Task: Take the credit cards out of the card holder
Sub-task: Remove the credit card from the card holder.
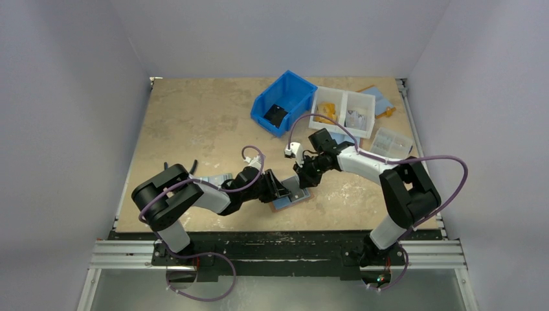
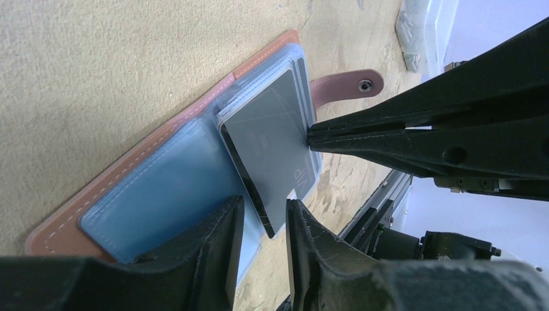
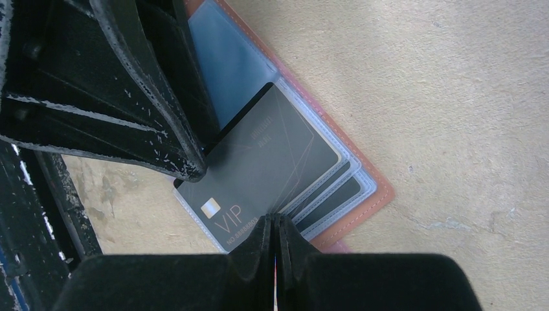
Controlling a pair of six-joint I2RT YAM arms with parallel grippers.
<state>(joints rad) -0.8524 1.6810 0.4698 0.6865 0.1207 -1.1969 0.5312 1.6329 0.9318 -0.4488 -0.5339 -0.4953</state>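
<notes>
Slippage of VIP card (image 2: pixel 268 142) out of left jaws: likely cause, a bite on one corner only. Stand narrowly apart, straddling that corner, not visibly clamped on it.

Dragging of whole card holder (image 2: pixel 149 188) along with the card: likely on any loss of hold-down by right jaws. Pressed almost together, gripping a thin edge, tips down at the card's long edge beside the stacked clear sleeves.

Pinning of the card itself instead of a sleeve: cannot tell which from these views; either blocks the pull-out or bends the card.

Contact between the two arms: tips close together over the holder, little room for a swing.

Location of card holder: lies open and flat on tabletop (image 1: pixel 194 123), front centre, between both arms. Blue lining up, snap tab (image 2: pixel 346 85) flat beyond one edge, VIP card part-way out, further dark cards (image 3: pixel 336 193) in sleeves beneath.

Surface: tan mottled board, matt, scuffed; no stop against sliding.

Room: plain pale walls (image 1: pixel 65 97) on three sides. Blue bin (image 1: pixel 285 103), white divided tray (image 1: pixel 343 110) and clear box (image 1: pixel 392 144) at far right, well apart from the work. Metal rail (image 1: pixel 116 258) along near edge.
</notes>
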